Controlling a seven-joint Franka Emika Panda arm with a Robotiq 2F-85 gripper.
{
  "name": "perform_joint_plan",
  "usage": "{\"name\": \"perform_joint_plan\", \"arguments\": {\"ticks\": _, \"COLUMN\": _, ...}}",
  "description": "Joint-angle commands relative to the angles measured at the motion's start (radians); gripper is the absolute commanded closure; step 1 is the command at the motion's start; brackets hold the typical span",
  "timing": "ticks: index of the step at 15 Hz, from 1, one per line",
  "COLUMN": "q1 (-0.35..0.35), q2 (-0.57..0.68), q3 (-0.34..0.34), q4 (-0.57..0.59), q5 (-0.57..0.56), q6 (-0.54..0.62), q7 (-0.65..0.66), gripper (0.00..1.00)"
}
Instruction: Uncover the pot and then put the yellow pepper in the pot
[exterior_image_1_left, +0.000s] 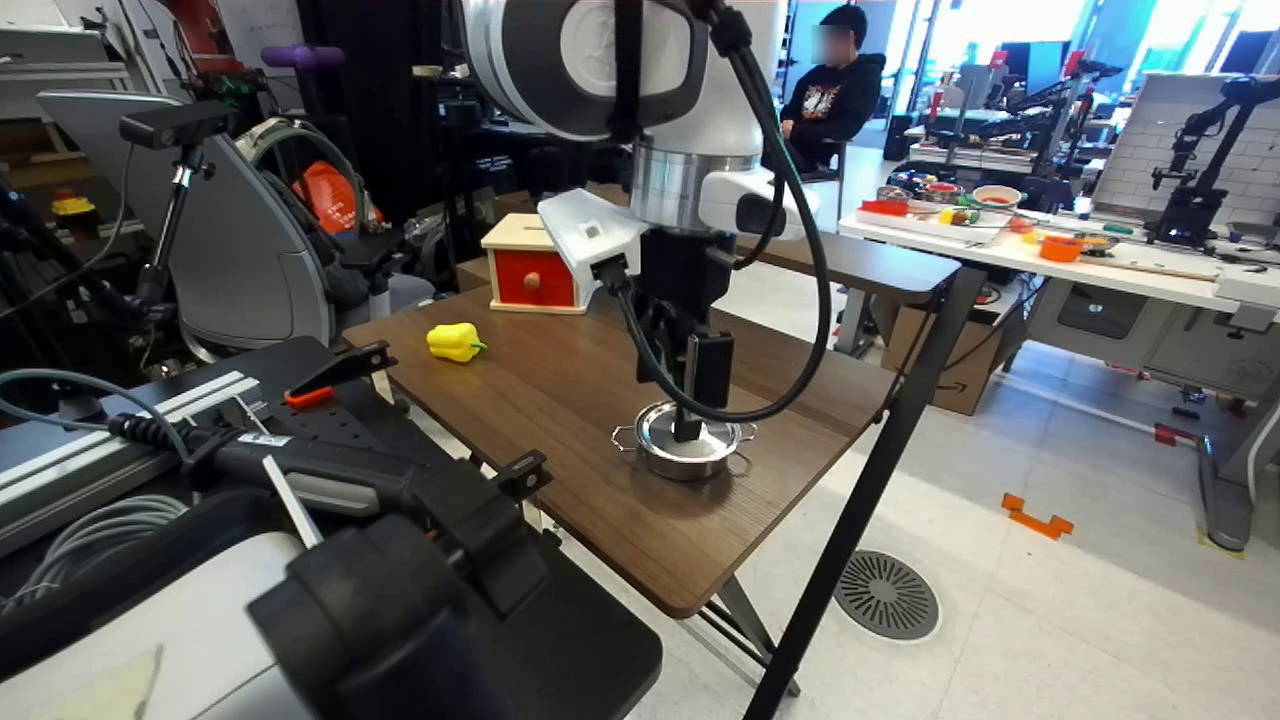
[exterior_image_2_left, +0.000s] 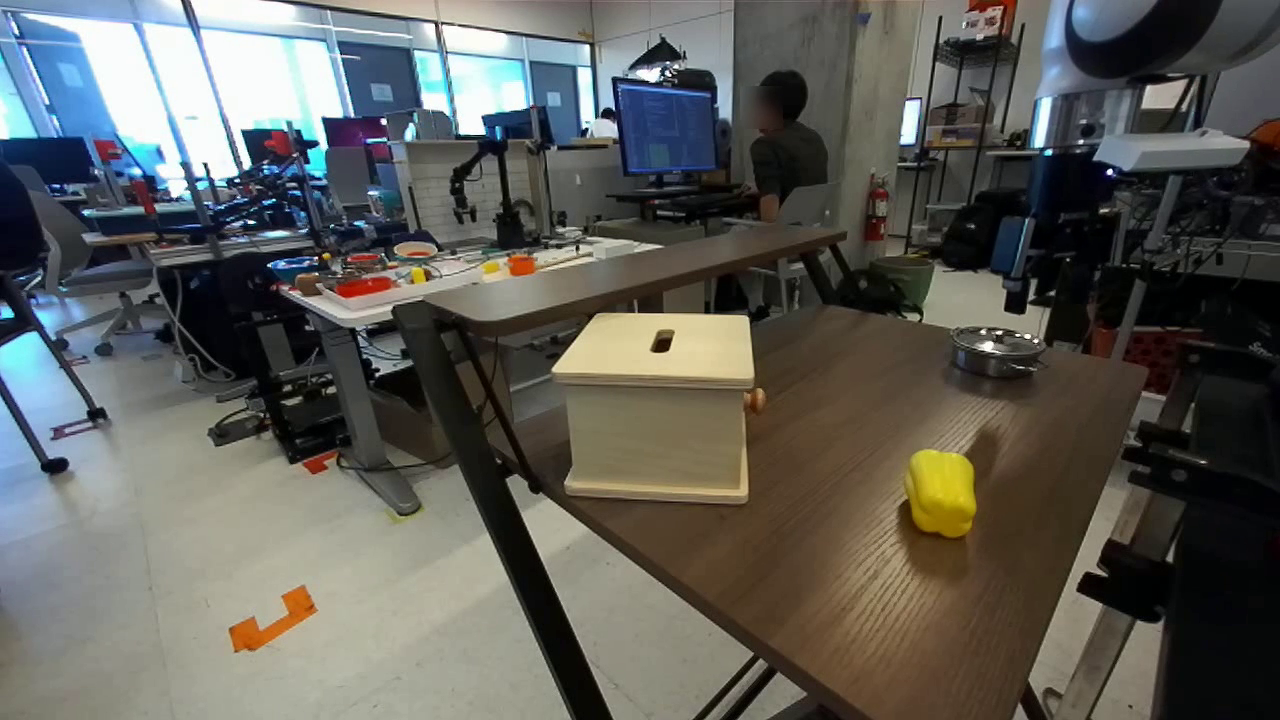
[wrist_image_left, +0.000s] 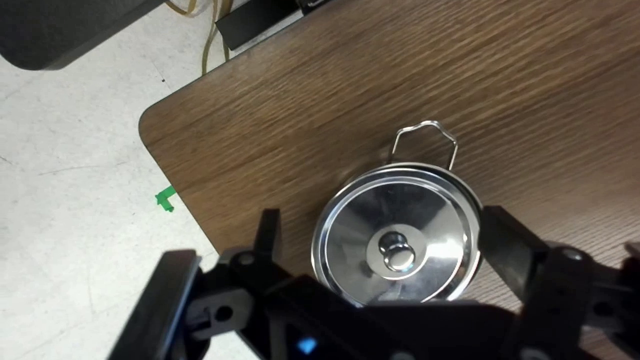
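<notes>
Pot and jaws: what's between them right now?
The lid. It rests on the pot, under the open jaws; that shows in the wrist view and in an exterior view.

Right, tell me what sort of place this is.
Probably a robotics lab, with desk work nearby: a big white robot arm in the foreground, a black robot arm farther back, and a person seated near a lit computer monitor.
</notes>
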Motion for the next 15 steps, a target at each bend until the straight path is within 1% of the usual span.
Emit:
{"name": "perform_joint_plan", "arguments": {"ticks": 1, "q1": -0.004, "q2": 0.062, "q3": 0.011, "q4": 0.056, "q5": -0.005, "q6": 0.017, "q7": 0.035, "gripper": 0.0}}
{"name": "perform_joint_plan", "arguments": {"ticks": 8, "q1": 0.003, "q2": 0.123, "q3": 0.023, "q4": 0.112, "q5": -0.003, "q6": 0.026, "q7": 0.061, "gripper": 0.0}}
{"name": "perform_joint_plan", "arguments": {"ticks": 9, "q1": 0.002, "q2": 0.128, "q3": 0.028, "q4": 0.117, "q5": 0.0, "q6": 0.027, "q7": 0.061, "gripper": 0.05}}
{"name": "perform_joint_plan", "arguments": {"ticks": 10, "q1": 0.002, "q2": 0.132, "q3": 0.031, "q4": 0.123, "q5": 0.001, "q6": 0.027, "q7": 0.06, "gripper": 0.28}}
{"name": "perform_joint_plan", "arguments": {"ticks": 12, "q1": 0.004, "q2": 0.139, "q3": 0.035, "q4": 0.132, "q5": 0.0, "q6": 0.029, "q7": 0.061, "gripper": 0.31}}
{"name": "perform_joint_plan", "arguments": {"ticks": 15, "q1": 0.005, "q2": 0.148, "q3": 0.037, "q4": 0.145, "q5": -0.002, "q6": 0.028, "q7": 0.063, "gripper": 0.56}}
